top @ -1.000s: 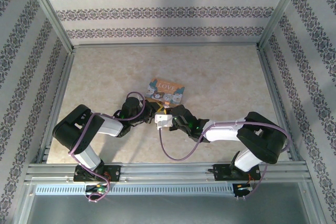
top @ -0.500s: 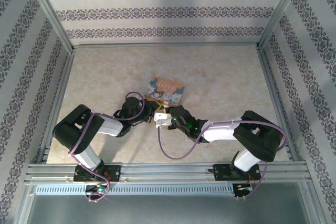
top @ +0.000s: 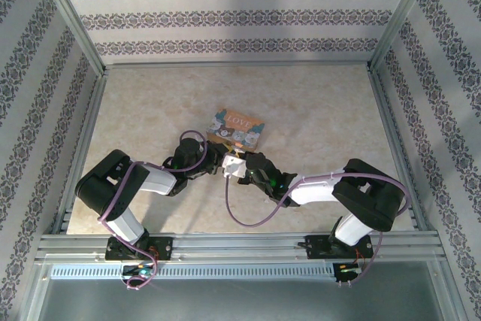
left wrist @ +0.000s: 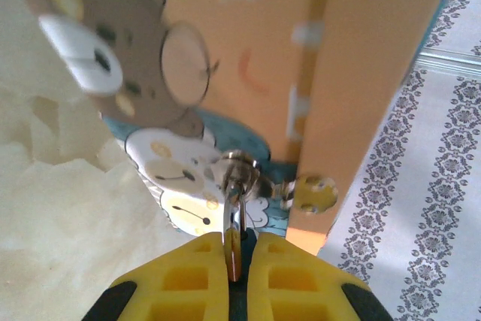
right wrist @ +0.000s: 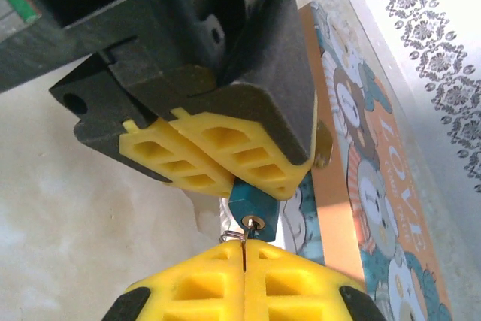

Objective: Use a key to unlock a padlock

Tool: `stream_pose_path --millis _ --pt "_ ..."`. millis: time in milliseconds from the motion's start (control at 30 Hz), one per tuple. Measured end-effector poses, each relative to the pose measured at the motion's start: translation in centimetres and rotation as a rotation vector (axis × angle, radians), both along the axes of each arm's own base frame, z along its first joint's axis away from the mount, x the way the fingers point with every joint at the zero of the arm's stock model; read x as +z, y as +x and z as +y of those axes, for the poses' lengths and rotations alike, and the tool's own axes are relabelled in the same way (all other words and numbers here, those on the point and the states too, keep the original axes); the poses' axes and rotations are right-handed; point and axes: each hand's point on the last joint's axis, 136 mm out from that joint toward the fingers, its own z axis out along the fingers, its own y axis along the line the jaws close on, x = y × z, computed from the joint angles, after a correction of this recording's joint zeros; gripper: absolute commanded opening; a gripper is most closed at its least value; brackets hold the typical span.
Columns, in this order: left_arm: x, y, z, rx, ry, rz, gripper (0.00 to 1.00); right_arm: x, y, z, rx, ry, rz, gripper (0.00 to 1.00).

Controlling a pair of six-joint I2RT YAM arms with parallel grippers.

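A small blue padlock [right wrist: 252, 202] is pinched between the yellow fingers [right wrist: 240, 148] of my left gripper [top: 216, 157], which is shut on it. Its silvery shackle [left wrist: 232, 189] runs from my left gripper [left wrist: 239, 244] up to the latch of the orange "LOVE" tin [left wrist: 255, 50]. My right gripper [right wrist: 244, 244] is shut on the key [right wrist: 246, 229], whose thin blade sits in the padlock's keyhole; a small ring [right wrist: 231, 237] hangs beside it. From above, the right gripper [top: 239, 165] meets the left one just in front of the tin [top: 237, 128], and the padlock is hidden between them.
The tin lies mid-table on the marbled surface [top: 316, 103], tilted up at its near edge. Patterned walls and metal rails [top: 240, 242] enclose the table. A purple cable [top: 248, 219] loops below the right forearm.
The right gripper has pushed a little farther toward the left gripper and the tin. The left arm has barely moved.
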Motion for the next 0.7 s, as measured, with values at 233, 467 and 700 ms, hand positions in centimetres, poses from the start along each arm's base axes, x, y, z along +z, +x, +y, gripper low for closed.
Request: stream_pose_path --millis 233,467,700 --pt "0.08 0.07 0.01 0.002 -0.001 -0.004 0.08 0.08 -0.05 0.13 -0.054 0.118 0.063 0.00" --pt "-0.39 0.13 0.06 0.008 0.003 0.005 0.09 -0.32 -0.02 0.18 -0.074 0.153 0.088 0.00" --pt "-0.58 0.17 0.05 0.009 0.004 0.006 0.08 -0.61 0.06 0.18 -0.087 0.167 0.099 0.00"
